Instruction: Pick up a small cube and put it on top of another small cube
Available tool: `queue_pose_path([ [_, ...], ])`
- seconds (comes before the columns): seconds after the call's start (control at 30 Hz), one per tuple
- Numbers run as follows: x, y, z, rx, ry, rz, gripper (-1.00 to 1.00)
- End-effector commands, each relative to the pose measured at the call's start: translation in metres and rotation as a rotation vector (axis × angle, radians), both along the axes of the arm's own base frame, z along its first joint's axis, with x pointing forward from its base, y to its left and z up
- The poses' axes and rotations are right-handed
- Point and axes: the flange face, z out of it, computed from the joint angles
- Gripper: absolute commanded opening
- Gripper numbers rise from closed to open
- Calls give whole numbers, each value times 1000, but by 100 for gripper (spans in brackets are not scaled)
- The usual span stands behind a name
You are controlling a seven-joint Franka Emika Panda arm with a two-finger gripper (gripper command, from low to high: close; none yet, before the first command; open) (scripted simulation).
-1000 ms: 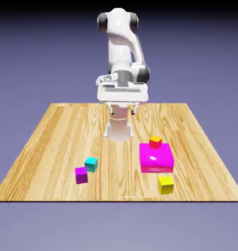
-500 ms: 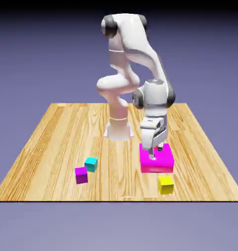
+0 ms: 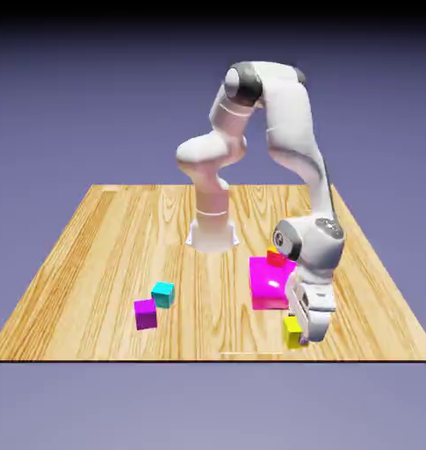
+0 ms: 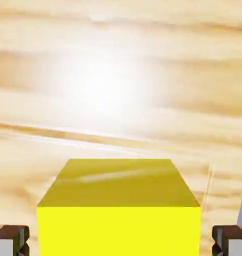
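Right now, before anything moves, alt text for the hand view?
Yellow cube, large at bottom center, sits between the open gripper's two fingertips, with a visible gap on each side. Pale wood tabletop fills most of the rest, with a bright glare spot above the cube and a blue-violet sliver at the right edge.

Your gripper (image 4: 121, 241) is low, its fingers reaching down below the hand (image 3: 315, 301). In your hand view, the two grey fingertips (image 4: 22, 240) stand apart, one on each side of the view's middle. Directly above the claw you have the bulky white wrist (image 3: 310, 243), and from there the forearm (image 3: 292, 127) climbs to a high, bent elbow (image 3: 244, 83). Your arm's base (image 3: 213, 235) sits well apart from the claw, toward the exterior view's left and farther from the camera.
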Motion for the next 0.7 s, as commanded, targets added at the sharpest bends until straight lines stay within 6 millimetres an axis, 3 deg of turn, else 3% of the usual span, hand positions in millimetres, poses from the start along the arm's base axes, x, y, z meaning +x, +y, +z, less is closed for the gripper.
queue_pose_path([
  [0.0,1,3,15,0,-1,1,-100],
  [0.1,0,8,60,0,-1,0,-100],
  [0.13,3,-5,72,-2,-3,-35,-100],
  [0.2,19,-79,86,-13,-13,-216,-100],
  [0.3,22,-189,103,-20,-18,-489,-100],
  [0.4,-1,-293,117,-17,-15,-764,-100],
  [0.5,-44,-384,125,-1,-2,-1038,-100],
  [0.57,-47,-388,125,0,-1,-1052,-100],
  [0.67,-48,-390,89,2,-2,-1049,-100],
])
